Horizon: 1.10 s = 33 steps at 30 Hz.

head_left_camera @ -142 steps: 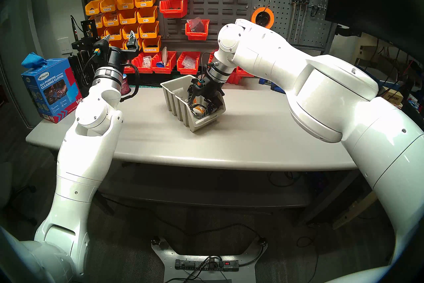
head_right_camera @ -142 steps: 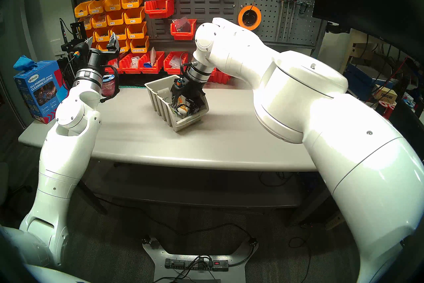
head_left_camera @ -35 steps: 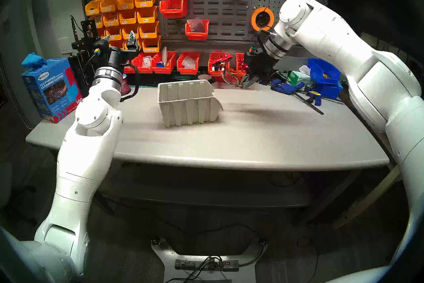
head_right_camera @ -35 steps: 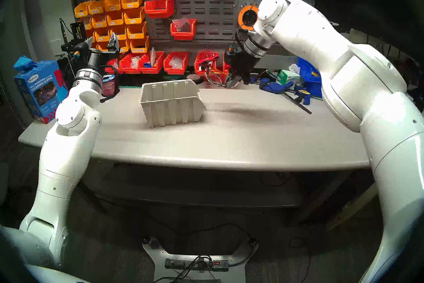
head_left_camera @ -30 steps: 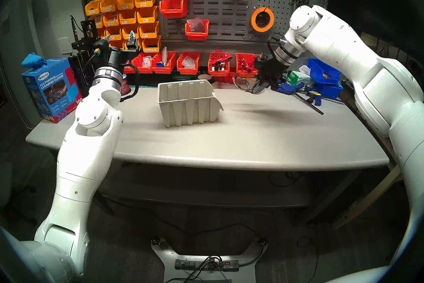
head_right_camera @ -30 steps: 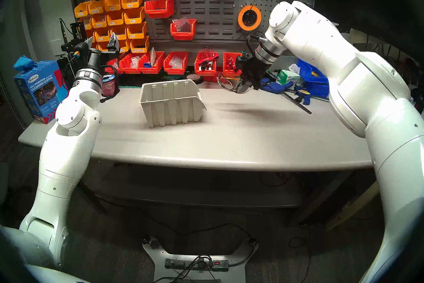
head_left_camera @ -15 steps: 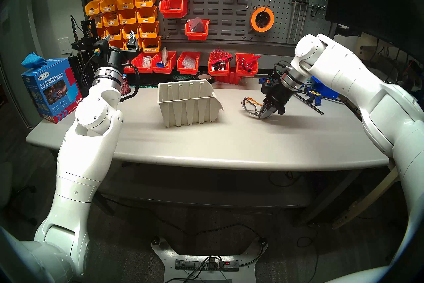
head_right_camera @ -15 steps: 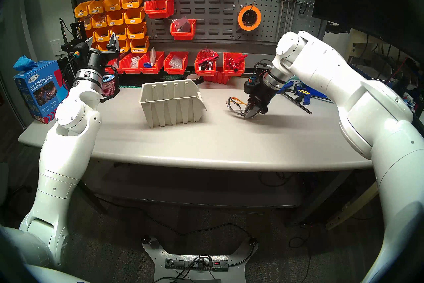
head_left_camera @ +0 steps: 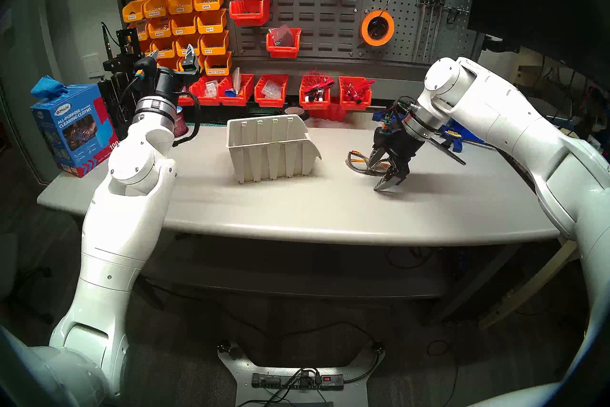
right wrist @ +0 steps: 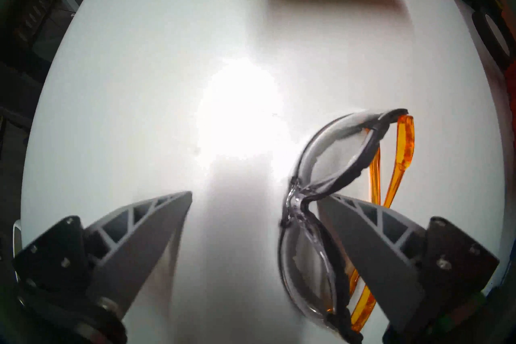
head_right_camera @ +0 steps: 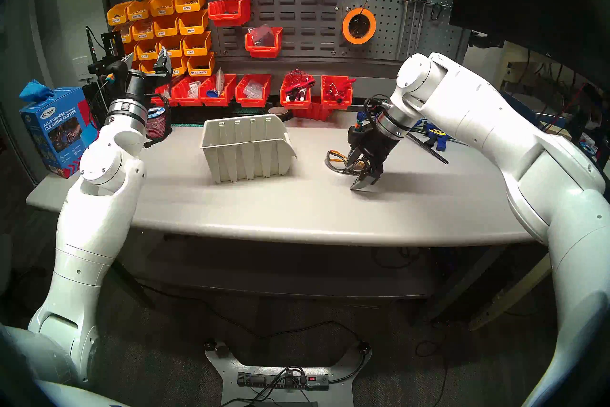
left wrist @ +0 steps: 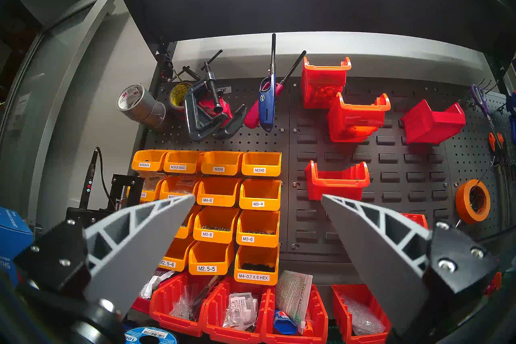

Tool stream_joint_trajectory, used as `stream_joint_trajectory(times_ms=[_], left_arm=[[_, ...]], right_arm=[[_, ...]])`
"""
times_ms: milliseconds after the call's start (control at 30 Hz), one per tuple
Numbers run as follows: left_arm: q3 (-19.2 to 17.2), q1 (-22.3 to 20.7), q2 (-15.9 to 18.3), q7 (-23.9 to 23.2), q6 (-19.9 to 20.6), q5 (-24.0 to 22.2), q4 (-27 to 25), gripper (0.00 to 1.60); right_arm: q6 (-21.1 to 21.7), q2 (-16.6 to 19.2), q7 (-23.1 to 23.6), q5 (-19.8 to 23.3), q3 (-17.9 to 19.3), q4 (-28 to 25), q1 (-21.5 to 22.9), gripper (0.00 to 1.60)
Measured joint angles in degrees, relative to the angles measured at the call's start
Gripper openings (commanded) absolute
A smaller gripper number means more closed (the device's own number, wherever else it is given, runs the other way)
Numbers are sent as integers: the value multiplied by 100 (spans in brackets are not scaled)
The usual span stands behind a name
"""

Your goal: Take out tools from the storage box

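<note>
Plainly "iMode ALL-PURPOSE CLEANING CLOTHS" marks the blue box [head_left_camera: 74, 129]; both hands gape, holding nothing

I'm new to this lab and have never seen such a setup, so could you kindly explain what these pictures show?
It is a two-armed robot at a workbench. Two pictures come from cameras on its head, looking down at the grey table. The other two come from a camera on each wrist.

On the table stand a beige storage box and, to its right, safety glasses with orange arms. The right hand is down at the glasses with its jaws open, one finger beside the lens, so nothing is gripped. The left hand is raised, open and empty, facing the pegboard of orange and red bins. The box's inside cannot be seen.
</note>
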Motion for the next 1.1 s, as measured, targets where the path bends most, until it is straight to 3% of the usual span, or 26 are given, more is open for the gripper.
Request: stream_joint_trajectory(times_ms=[400, 700, 900, 1100], left_arm=[[-1, 0, 0, 0, 0, 0, 0, 160], [-1, -1, 0, 0, 0, 0, 0, 160], [-1, -1, 0, 0, 0, 0, 0, 160], [-1, -1, 0, 0, 0, 0, 0, 160]], right_arm=[[467, 435, -605, 465, 529, -1070, -215, 160], [838, 750, -1324, 703, 1005, -1901, -252, 160], [1119, 1023, -1990, 899, 1458, -2545, -508, 160], [1165, 1074, -2463, 979, 1875, -2832, -771, 160]])
